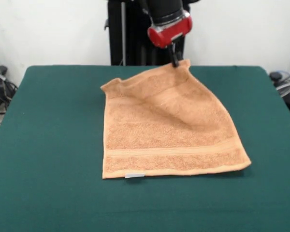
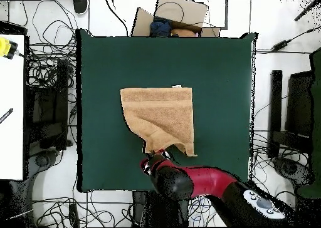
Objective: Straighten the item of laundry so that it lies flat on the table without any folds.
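The light orange-tan towel (image 1: 169,135) lies near the middle of the dark green table (image 1: 38,145), its near edge flat with a small white-grey tag (image 1: 134,175). My gripper (image 1: 175,62) is shut on the towel's far right corner and holds it raised, so the cloth slopes up to it with a shallow fold. The far left corner (image 1: 111,86) rests on the table. In the overhead view the towel (image 2: 160,113) narrows toward the gripper (image 2: 152,155) near the table's (image 2: 219,81) lower edge.
The black pedestal (image 1: 130,34) stands behind the table's far edge. Cables (image 2: 44,81) lie on the floor around the table. A cardboard box (image 2: 175,15) sits beyond the table's top edge in the overhead view. A white surface (image 2: 11,113) is at the left.
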Controlling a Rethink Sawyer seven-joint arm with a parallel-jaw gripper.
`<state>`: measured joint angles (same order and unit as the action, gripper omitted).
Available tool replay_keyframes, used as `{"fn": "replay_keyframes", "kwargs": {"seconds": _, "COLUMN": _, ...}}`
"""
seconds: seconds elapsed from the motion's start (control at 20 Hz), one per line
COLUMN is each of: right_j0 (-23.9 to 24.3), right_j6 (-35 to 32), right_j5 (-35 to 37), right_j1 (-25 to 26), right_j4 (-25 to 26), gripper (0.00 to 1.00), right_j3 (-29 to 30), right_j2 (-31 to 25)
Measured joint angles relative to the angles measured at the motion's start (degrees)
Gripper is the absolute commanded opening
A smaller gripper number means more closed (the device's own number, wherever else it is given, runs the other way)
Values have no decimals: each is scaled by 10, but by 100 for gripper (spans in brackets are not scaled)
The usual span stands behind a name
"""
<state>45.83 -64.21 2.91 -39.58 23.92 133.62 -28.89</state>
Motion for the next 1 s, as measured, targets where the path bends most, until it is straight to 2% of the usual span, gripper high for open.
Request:
{"fn": "replay_keyframes", "kwargs": {"seconds": 0.25, "right_j0": -32, "right_j6": 0, "right_j5": -88, "right_j1": 12, "right_j4": 20, "gripper": 0, "right_j3": 36, "right_j2": 58}}
{"fn": "replay_keyframes", "kwargs": {"seconds": 0.3, "right_j0": -54, "right_j6": 0, "right_j5": -152, "right_j1": 28, "right_j4": 35, "gripper": 0, "right_j3": 53, "right_j2": 95}}
{"fn": "replay_keyframes", "kwargs": {"seconds": 0.7, "right_j0": -115, "right_j6": 0, "right_j5": -343, "right_j1": 91, "right_j4": 66, "gripper": 0, "right_j3": 104, "right_j2": 203}}
{"fn": "replay_keyframes", "kwargs": {"seconds": 1.0, "right_j0": -168, "right_j6": 0, "right_j5": -468, "right_j1": 201, "right_j4": 76, "gripper": 0, "right_j3": 108, "right_j2": 283}}
